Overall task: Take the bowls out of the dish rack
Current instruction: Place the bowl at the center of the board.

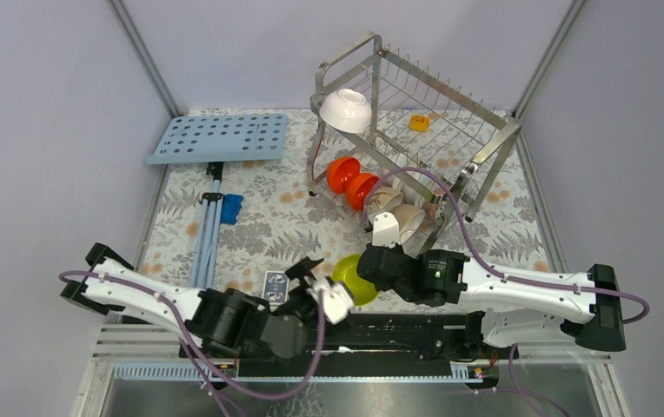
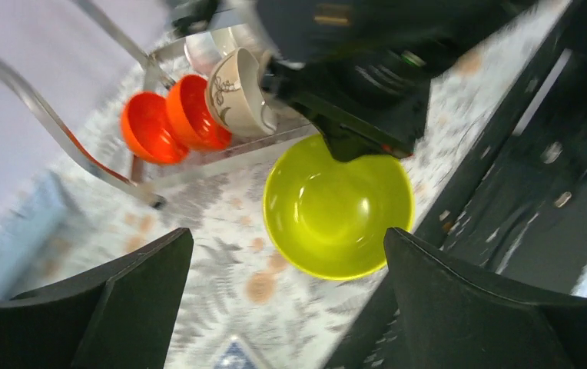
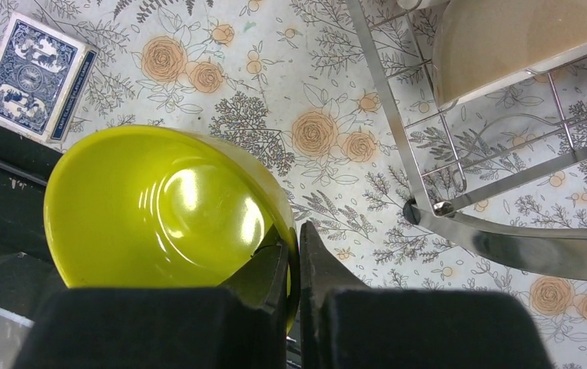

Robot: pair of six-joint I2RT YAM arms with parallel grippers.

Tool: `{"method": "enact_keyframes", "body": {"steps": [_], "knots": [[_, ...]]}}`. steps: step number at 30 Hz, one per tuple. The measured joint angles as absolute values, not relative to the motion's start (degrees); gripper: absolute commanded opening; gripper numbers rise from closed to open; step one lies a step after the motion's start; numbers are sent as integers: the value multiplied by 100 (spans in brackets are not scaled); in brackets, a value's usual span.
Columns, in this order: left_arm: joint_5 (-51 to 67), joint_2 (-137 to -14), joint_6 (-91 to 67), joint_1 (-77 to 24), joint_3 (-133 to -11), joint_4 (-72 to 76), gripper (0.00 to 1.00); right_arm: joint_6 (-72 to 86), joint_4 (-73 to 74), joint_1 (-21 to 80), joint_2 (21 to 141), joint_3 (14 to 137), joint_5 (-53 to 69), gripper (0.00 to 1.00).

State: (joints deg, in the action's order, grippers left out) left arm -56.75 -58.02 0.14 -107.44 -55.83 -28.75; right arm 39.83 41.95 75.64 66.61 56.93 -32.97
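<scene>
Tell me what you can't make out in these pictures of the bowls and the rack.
Top view: the right gripper covers part of the green bowl; whether it touches the table is unclear.
Top view: the beige bowls in the rack sit partly behind the same gripper; count unclear.
Right wrist view: a beige bowl is cut off by the top edge.
Left wrist view: motion blur smears the orange bowls.

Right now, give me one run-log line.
right gripper: shut on yellow-green bowl rim | left gripper: open, empty | yellow-green bowl: out of dish rack
</scene>
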Motion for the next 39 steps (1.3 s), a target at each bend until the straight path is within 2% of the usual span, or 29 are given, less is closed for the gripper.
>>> {"method": "enact_keyframes", "body": {"steps": [4,10,13,19,24,29,39], "knots": [[-5717,-5157,-1450,-10235,-5221,-2502,99,4018,4086,7564,6630,5586,-3297,0],[-5398,-4278,-3948,-8619,-4862,-2681,99,4045,3922,7564,6630,5568,-3293,0],[-5170,-4429,-4740,-8187,-4943,-3044,99,4047,3854,7564,6632,5557,-3293,0],[-4399,-5649,-6195,-7288,-5273,-4018,99,4047,3741,7564,6674,5557,-3291,0],[-3586,-6095,-6873,-6582,-5273,-4541,99,4097,3614,7564,6720,5557,-3288,0],[-2812,-6097,-6928,-6333,-5192,-4397,99,4294,3424,7564,6753,5472,-3291,0],[-2226,-5242,-6794,-6272,-4276,-3640,99,4783,3393,7577,6901,5188,-3326,0]]}}
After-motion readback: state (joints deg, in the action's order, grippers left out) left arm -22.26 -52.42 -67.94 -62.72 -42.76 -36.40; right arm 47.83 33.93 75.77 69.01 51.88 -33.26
